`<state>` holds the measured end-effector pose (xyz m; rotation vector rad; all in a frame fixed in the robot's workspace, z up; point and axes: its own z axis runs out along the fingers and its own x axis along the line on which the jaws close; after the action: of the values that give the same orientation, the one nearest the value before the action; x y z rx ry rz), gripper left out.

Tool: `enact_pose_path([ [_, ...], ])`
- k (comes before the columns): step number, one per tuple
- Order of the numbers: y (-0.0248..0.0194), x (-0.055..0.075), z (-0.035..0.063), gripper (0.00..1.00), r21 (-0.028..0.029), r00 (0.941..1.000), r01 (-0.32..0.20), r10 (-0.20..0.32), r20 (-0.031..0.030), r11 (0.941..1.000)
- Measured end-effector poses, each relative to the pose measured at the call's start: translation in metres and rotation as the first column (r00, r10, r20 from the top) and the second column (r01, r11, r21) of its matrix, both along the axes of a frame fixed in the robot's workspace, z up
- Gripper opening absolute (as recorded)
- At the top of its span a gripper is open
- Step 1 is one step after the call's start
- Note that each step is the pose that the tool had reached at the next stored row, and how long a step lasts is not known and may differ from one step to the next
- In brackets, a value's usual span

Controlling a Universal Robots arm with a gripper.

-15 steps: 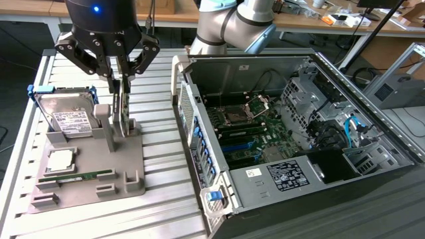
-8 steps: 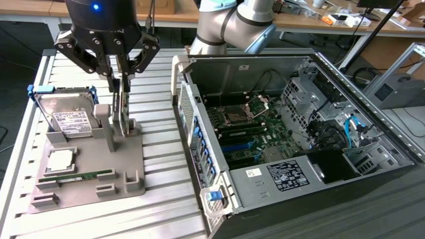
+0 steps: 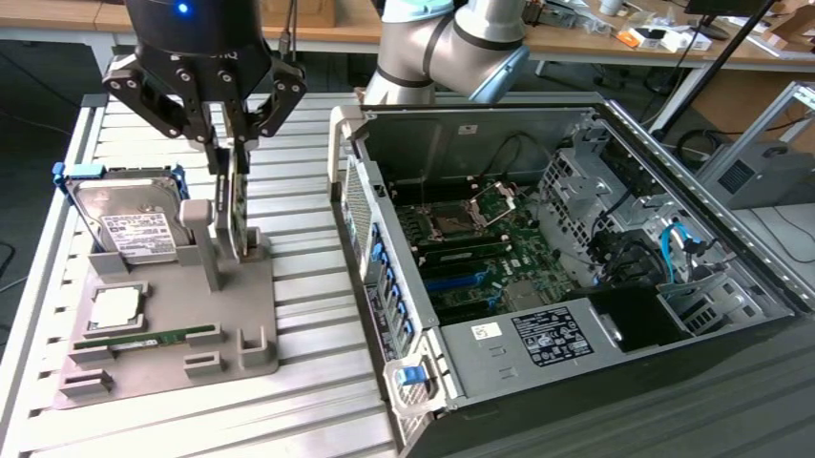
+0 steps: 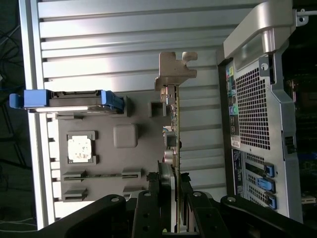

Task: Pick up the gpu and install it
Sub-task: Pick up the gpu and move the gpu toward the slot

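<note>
The gpu (image 3: 235, 205) stands on edge in a slot of the grey holder tray (image 3: 248, 305), on the exterior view's left. My gripper (image 3: 227, 157) comes down on it from above, its dark fingers closed on either side of the card's upper edge. In the wrist view the gpu (image 4: 174, 124) appears edge-on, a thin green board with its silver bracket (image 4: 176, 69) at the far end. The gripper (image 4: 174, 198) clamps it between the pads. The card's lower edge still sits in the holder.
On the same tray stand a hard drive (image 3: 128, 219) in a blue caddy, a CPU (image 3: 114, 305) and a RAM stick (image 3: 147, 337). The open computer case (image 3: 560, 315) with its motherboard (image 3: 478, 253) lies at the exterior view's right, its rear panel (image 4: 255, 124) close beside the card.
</note>
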<state>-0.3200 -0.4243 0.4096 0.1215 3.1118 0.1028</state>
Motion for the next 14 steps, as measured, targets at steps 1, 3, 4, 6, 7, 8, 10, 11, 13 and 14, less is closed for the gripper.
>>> enact_pose_path([
  [1,0.0000,0.0000,0.0002,0.27,0.0002,1.0000,0.000,0.000,0.0000,1.0000],
  [3,0.0000,0.0000,0.0008,0.27,0.0007,1.0000,0.000,0.000,0.0001,1.0000],
  [4,0.0000,0.0000,0.0011,0.27,0.0010,1.0000,0.000,0.000,0.0001,1.0000],
  [6,0.0000,0.0000,0.0017,0.27,0.0014,1.0000,0.000,0.000,0.0000,1.0000],
  [7,0.0000,0.0000,0.0020,0.27,0.0016,1.0000,0.000,0.000,0.0000,1.0000],
  [8,0.0000,0.0000,0.0023,0.27,0.0017,1.0000,0.000,0.000,0.0000,1.0000],
  [10,0.0000,0.0000,0.0029,0.27,0.0021,1.0000,0.000,0.000,0.0000,1.0000],
  [11,0.0000,0.0000,0.0031,0.27,0.0022,1.0000,0.000,0.000,0.0000,1.0000],
  [13,0.0000,0.0000,0.0040,0.27,0.0028,1.0000,0.000,0.000,0.0001,1.0000],
  [14,0.0000,0.0000,0.0043,0.27,0.0029,1.0000,0.000,0.000,0.0001,1.0000],
])
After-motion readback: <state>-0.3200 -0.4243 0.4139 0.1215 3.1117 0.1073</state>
